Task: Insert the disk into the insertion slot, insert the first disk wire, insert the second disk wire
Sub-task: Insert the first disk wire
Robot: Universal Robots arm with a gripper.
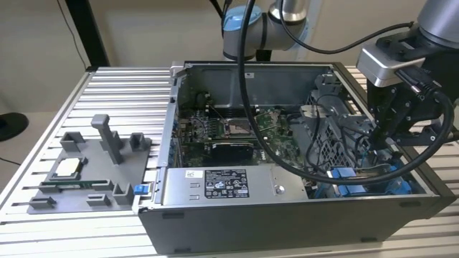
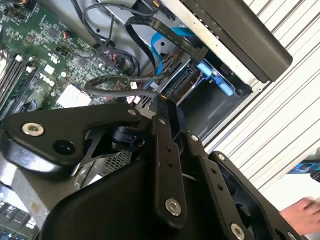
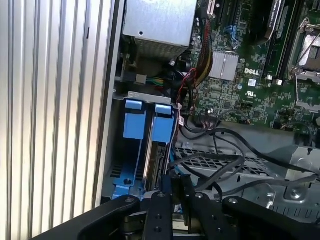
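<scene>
1. In the open PC case (image 1: 287, 226), at its near corner on the exterior view's right, the gripper (image 2: 163, 106) is positioned among cables.
2. In the second wrist view its tips are seen pressed together, pinching the end of a black wire (image 2: 107, 86).
3. The disk (image 3: 159, 161) is seated in the insertion slot (image 3: 144, 96) along the case's side wall; the gripper tip is held just beside the disk's dark end.
4. Another blue frame (image 3: 134, 127) is seen alongside, nearer the wall.
5. A blue flat cable (image 2: 162, 47) is looped near the bay.
6. The power-supply box (image 1: 229, 185) is set along the case's near edge, w/ the motherboard (image 1: 229, 129) mid-case.
7. The case is stood on a slatted table (image 1: 122, 86); a grey fixture tray (image 1: 93, 161) w/ small parts is placed just beside it, twd the table's edge on the exterior view's left.
8. A person's hand (image 2: 300, 216) is seen outside the case.
</scene>
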